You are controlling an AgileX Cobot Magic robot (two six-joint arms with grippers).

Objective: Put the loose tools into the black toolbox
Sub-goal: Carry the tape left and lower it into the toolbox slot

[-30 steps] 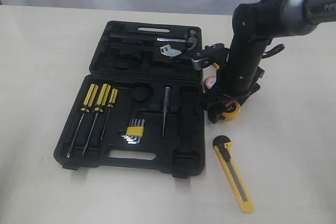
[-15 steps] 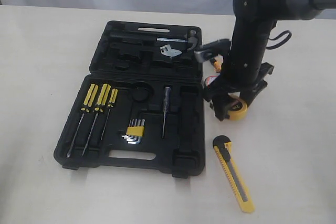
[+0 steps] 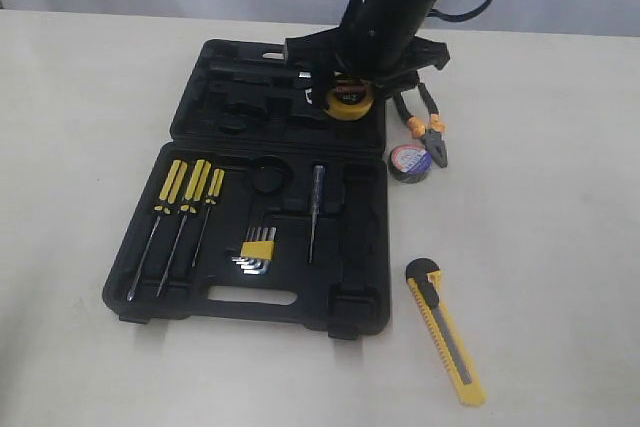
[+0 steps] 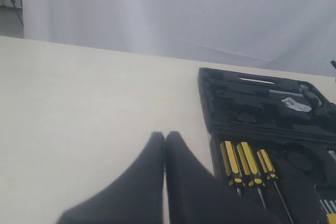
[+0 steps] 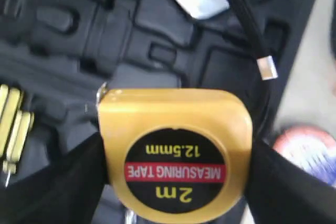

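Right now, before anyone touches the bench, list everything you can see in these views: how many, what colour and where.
toolbox: one, black, open on the table
screwdrivers: three, yellow-and-black handles, left of the toolbox base
hex key set: one, yellow holder, middle of the base
thin probe-like tool: one, dark, base, right of the hex keys
wrench: one, silver, lid half
tape measure: one, yellow and black, held above the lid half
pliers: one, orange-and-black handles, table, right of the toolbox
tape roll: one, dark, blue-white label, by the pliers
utility knife: one, yellow, black tip, table, near right
table: one, cream
left gripper: black, shut, empty
right gripper: black, shut on the tape measure
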